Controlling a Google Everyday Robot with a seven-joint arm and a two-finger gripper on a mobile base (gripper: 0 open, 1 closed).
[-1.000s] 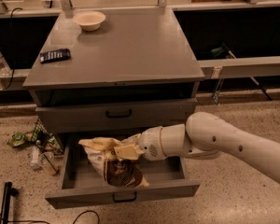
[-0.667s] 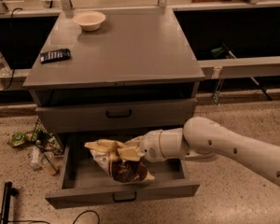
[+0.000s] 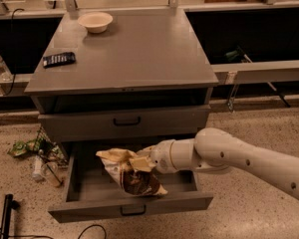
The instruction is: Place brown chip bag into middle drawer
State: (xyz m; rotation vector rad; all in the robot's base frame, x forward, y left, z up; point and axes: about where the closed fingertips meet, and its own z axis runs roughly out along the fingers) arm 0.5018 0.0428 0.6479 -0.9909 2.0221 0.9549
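Speckled floor nearest; our middle drawer (image 3: 89, 210) stands open, our claw (image 3: 145, 159) gripping the brown chip bag (image 3: 134, 178) over its floor. We fear an early release drapes it on the front rim; beyond, the counter (image 3: 139, 59) bears a bowl (image 3: 95, 21)

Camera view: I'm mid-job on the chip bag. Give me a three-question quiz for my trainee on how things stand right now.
1. True or false: the hand hangs empty, clear of the brown chip bag.
2. Which drawer stands open? A) the upper drawer; B) the middle drawer, the lowest tier; C) both.
3. Name the pale dish at the back left of the cabinet top.

Key
1. False: the hand grips the bag just above the open drawer.
2. B.
3. The white bowl.
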